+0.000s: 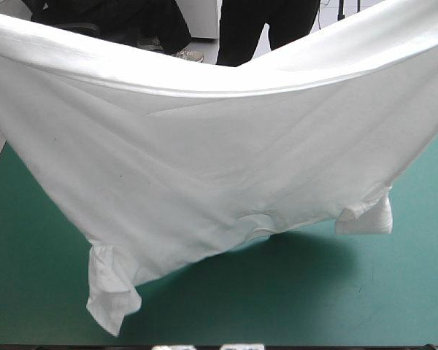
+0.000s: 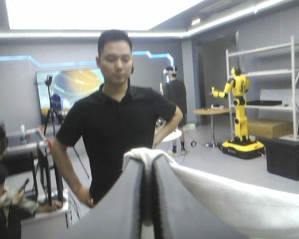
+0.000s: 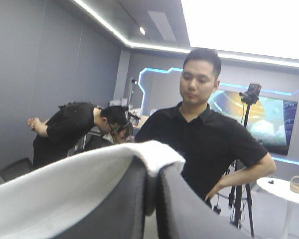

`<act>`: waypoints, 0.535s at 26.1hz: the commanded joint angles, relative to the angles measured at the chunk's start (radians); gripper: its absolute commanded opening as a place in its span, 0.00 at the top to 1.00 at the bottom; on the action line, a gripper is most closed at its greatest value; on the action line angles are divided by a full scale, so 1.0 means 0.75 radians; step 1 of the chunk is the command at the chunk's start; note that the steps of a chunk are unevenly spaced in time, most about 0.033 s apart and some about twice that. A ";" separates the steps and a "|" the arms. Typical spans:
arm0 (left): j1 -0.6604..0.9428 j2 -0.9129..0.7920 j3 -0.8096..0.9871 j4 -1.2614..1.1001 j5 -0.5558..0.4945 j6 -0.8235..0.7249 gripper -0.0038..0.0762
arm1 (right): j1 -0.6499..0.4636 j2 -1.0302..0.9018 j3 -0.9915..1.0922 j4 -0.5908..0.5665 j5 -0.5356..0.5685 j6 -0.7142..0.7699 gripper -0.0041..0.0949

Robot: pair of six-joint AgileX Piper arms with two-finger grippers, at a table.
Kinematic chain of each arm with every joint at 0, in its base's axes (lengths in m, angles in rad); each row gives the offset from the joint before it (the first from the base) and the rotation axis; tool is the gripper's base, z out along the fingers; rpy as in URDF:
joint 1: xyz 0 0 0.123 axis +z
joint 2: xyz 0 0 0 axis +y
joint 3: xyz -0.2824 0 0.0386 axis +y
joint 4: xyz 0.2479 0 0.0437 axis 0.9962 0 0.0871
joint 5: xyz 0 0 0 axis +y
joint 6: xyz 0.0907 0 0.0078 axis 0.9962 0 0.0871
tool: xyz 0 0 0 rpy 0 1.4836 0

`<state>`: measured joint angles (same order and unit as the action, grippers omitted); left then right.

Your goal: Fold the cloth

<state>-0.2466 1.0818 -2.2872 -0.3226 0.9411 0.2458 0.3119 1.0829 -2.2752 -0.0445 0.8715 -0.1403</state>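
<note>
Both tools are up high with the load between them. The white short-sleeved fabric T-shirt (image 1: 219, 160) is lifted and stretched wide across the high view. Its upper edge runs from the top left corner to the top right and dips in a shallow curve at the middle. The body hangs below that edge as a broad sagging panel over the teal-green covered surface (image 1: 394, 292). One sleeve (image 1: 111, 292) dangles lowest, on the left arm's side near the surface's near edge; I can't tell if its tip touches the cover. The other sleeve (image 1: 366, 216) hangs higher on the right arm's side, clear of the surface. A dark shadow (image 1: 299, 251) lies on the cover under the middle of the shirt. I can't see either tool from the high view, the cloth's ends run out at the top corners. In its own wrist view, the left tool (image 2: 150, 162) has its black curved fingers clamped all but together on the T-shirt. White fabric is bunched over the tips and a band of it runs off to one side. The right tool (image 3: 152, 167) is the same: fingers pinched on the T-shirt, a fold of cloth capping the tips, the sheet trailing away beside it. Both wrist views look level into the room, so no surface shows in them.
</note>
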 commanded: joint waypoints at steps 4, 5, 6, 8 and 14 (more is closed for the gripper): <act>-0.004 -0.003 -0.061 -0.081 -0.151 0.070 0.97 | -0.001 -0.004 -0.087 0.047 -0.128 -0.022 0.98; -0.004 -0.003 -0.061 -0.071 -0.161 0.070 0.97 | -0.001 -0.001 -0.087 0.047 -0.128 -0.022 0.98; -0.004 0.000 -0.061 -0.062 -0.179 0.070 0.97 | -0.001 0.001 -0.087 0.049 -0.131 -0.025 0.98; -0.004 0.024 -0.061 -0.019 -0.267 0.070 0.97 | -0.001 0.026 -0.087 0.049 -0.165 -0.021 0.98; -0.004 0.223 -0.061 0.049 -0.554 0.021 0.97 | -0.001 0.219 -0.090 -0.019 -0.439 0.091 0.98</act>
<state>-0.2466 1.1871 -2.3259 -0.2874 0.6397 0.2858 0.3119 1.1859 -2.3316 -0.0125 0.6817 -0.1184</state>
